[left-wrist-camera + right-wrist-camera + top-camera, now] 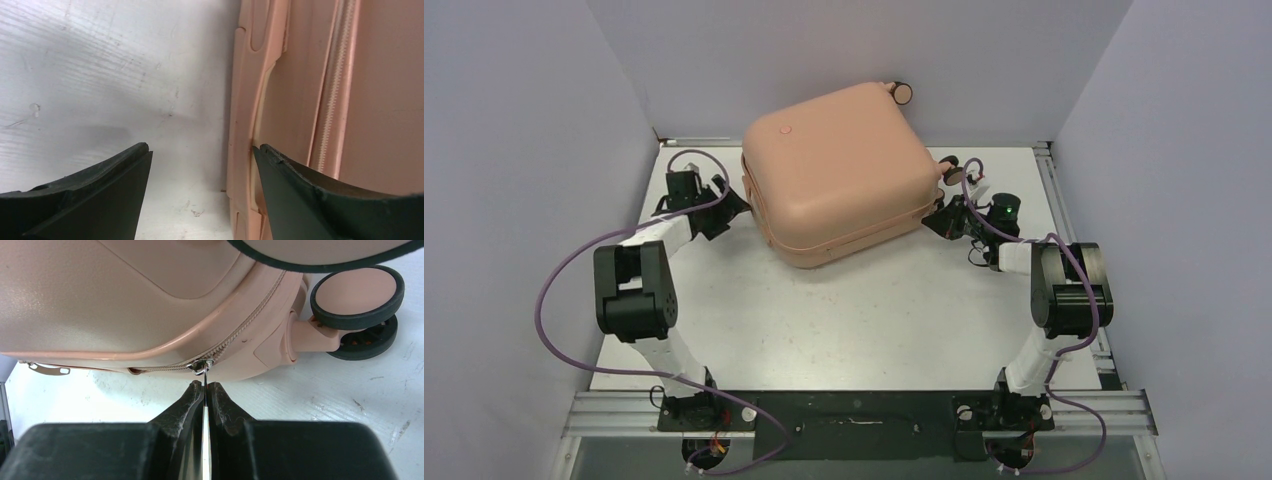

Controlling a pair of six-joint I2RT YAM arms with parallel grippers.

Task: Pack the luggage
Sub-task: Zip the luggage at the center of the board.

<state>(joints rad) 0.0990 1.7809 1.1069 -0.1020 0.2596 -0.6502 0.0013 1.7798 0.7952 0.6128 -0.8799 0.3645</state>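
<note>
At the far middle of the white table, the luggage lies flat and closed, one broad salmon-pink shell facing up and its caster wheels pointing to the right and the back.

It looks stiff and smooth: a hard shell with rounded corners that would likely slip under a pinch and is too broad for either gripper to span. For its size it is probably light enough to slide on the table if pulled from one side only, so it may need bracing. The sensible holds are the small parts: the zipper pull, the seam ridge, or a wheel stalk.

The right gripper is clenched on the zipper pull, the thin tab pressed flat between its fingers just below the slider, at the shell's rounded corner near the wheel.

The left gripper stands wide apart at the opposite side of the case and grasps nothing. One finger hangs over bare table, the other lies in front of the shell beside the zipper; whether it touches cannot be told.
</note>
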